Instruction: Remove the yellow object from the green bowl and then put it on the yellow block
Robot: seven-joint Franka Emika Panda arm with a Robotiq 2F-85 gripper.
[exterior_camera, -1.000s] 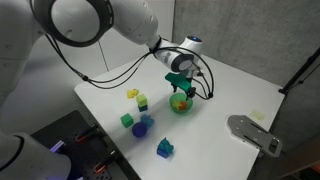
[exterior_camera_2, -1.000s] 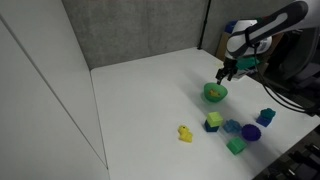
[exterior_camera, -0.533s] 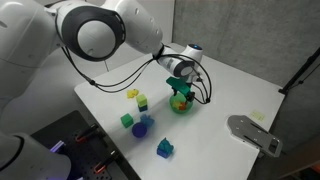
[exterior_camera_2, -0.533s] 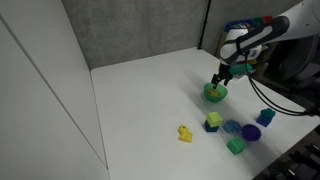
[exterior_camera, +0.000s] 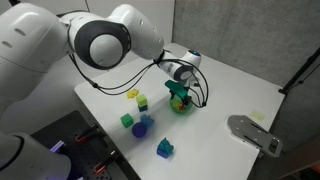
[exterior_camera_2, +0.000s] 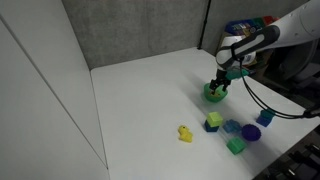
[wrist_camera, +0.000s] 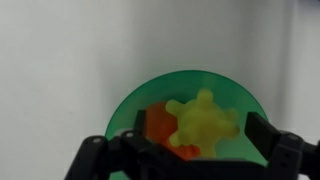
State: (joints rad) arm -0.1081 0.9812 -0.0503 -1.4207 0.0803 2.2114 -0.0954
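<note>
In the wrist view the end effector (wrist_camera: 190, 150) is spread wide, one jaw on either side of the yellow object (wrist_camera: 205, 120), which lies straight ahead in the green bowl (wrist_camera: 140, 100), just right of centre, against the orange-red piece (wrist_camera: 158, 125).

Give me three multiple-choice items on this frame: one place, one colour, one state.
1. Where is the yellow object?
A) in the green bowl
B) held up in the air
C) on top of the arm

2. What colour is the second piece in the bowl?
A) blue
B) orange-red
C) purple

3. The gripper is:
A) shut on the bowl's rim
B) out of view
C) open

Key:
1 A, the wrist view shows it lying inside the bowl.
2 B, the piece against it is orange-red.
3 C, the fingers stand well apart on either side of the bowl's contents.
</note>
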